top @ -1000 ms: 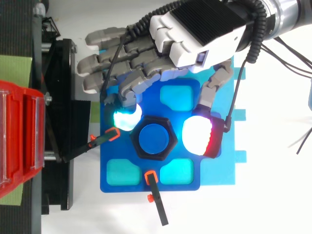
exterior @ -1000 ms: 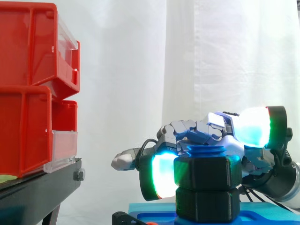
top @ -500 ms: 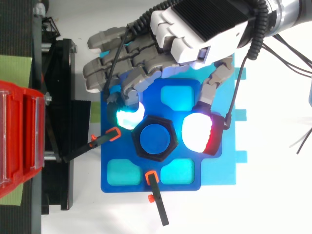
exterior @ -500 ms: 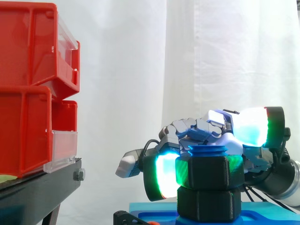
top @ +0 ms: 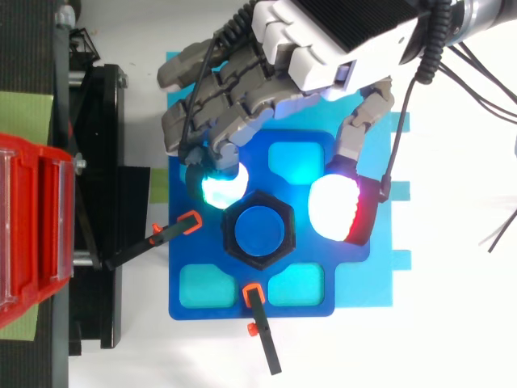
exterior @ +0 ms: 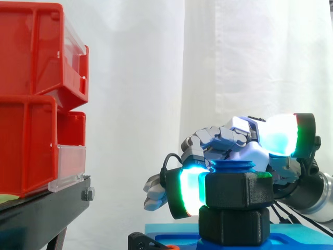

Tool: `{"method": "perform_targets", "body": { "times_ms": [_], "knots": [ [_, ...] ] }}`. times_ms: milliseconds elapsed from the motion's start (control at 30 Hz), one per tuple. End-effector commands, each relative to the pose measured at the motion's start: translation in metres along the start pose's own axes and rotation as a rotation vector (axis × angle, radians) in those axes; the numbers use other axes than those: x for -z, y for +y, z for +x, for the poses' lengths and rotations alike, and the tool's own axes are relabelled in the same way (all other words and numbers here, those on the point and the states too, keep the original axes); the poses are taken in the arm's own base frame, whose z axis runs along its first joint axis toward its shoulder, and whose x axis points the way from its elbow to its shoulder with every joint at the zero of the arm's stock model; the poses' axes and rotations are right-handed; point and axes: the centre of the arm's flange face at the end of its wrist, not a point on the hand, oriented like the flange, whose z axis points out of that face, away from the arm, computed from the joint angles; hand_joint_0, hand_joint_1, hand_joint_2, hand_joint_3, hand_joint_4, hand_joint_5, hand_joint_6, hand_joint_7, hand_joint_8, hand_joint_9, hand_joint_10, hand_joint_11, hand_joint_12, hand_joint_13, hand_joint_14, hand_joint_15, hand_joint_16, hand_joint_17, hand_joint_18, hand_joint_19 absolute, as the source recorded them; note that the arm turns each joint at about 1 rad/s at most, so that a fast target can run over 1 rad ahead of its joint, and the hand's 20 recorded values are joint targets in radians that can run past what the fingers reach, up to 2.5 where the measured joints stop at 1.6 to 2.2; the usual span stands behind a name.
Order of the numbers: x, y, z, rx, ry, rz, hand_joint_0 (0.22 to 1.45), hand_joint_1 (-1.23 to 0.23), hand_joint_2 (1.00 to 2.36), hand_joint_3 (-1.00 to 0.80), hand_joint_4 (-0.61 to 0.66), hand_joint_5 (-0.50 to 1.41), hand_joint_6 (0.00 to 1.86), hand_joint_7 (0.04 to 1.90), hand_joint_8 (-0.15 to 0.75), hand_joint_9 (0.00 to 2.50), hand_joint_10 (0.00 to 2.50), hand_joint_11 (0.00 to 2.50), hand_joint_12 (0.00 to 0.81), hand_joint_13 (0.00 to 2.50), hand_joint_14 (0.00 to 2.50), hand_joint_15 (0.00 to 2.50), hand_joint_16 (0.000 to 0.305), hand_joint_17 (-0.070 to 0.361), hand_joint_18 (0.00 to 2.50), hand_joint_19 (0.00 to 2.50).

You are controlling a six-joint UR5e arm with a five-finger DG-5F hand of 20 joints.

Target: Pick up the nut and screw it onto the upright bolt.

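Observation:
A black hex nut (top: 258, 231) sits on the upright blue bolt (top: 259, 229), whose tip (exterior: 231, 166) pokes out above it. In the side view the nut (exterior: 238, 189) rests on a second black hex piece (exterior: 234, 225). Both stand on the blue baseplate (top: 202, 301). My hand (top: 323, 36) reaches in from the upper right and straddles the nut. A cyan-green fingertip (top: 220, 183) lies against the nut's upper-left side (exterior: 190, 190). The white and red thumb pad (top: 339, 212) stands off to the right, higher than the nut's top (exterior: 281, 134). Nothing is pinched.
Red bins (exterior: 36, 99) sit on a black stand (top: 97, 202) to the left. Two black clamps with orange tips (top: 187, 223) (top: 250, 294) hold the baseplate, one at its left edge and one at its front. A light blue sheet (top: 386, 267) lies under the plate.
My hand has swung round the bolt and drawn back from the bins. The lit fingertip slid along the nut's upper-left side and the thumb pad moved further from the nut.

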Motion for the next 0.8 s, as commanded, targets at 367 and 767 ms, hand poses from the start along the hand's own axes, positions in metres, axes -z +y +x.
{"method": "perform_targets", "body": {
  "times_ms": [367, 767],
  "knots": [
    [0.001, -0.002, -0.009, 0.006, -0.002, -0.011, 0.41, -0.16, 1.0, -0.5, 0.3, -0.1, 0.5, 1.08, 0.312, 0.97, 0.0, 0.01, 0.337, 0.61, 0.0, 0.0, 0.054, 0.122, 0.41, 0.0],
    [0.001, -0.005, -0.024, 0.01, 0.001, -0.034, 0.4, -0.17, 1.0, -0.5, 0.18, -0.2, 0.5, 0.66, 0.263, 0.64, 0.0, 0.0, 0.348, 0.46, 0.0, 0.0, 0.059, 0.132, 0.28, 0.0]
  ]
}}
